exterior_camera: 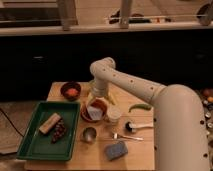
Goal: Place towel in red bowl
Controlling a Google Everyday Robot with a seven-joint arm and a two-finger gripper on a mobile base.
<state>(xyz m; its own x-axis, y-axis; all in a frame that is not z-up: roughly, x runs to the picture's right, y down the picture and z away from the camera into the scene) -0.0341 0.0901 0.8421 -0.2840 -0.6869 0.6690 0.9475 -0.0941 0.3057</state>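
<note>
The red bowl (pixel 101 106) sits near the middle of the wooden table. A white towel (pixel 92 113) lies in it, bunched toward its left front side. My gripper (pixel 96 99) hangs straight above the bowl, just over the towel, at the end of the white arm that reaches in from the right. I cannot tell whether it still touches the towel.
A dark bowl holding an orange thing (pixel 71 91) stands at the back left. A green tray (pixel 35 145) with a bar and dark snacks is on the left. A white cup (pixel 114 114), a metal cup (pixel 89 134), a blue sponge (pixel 116 150), a green pepper (pixel 140 107) and utensils (pixel 131 127) lie around the bowl.
</note>
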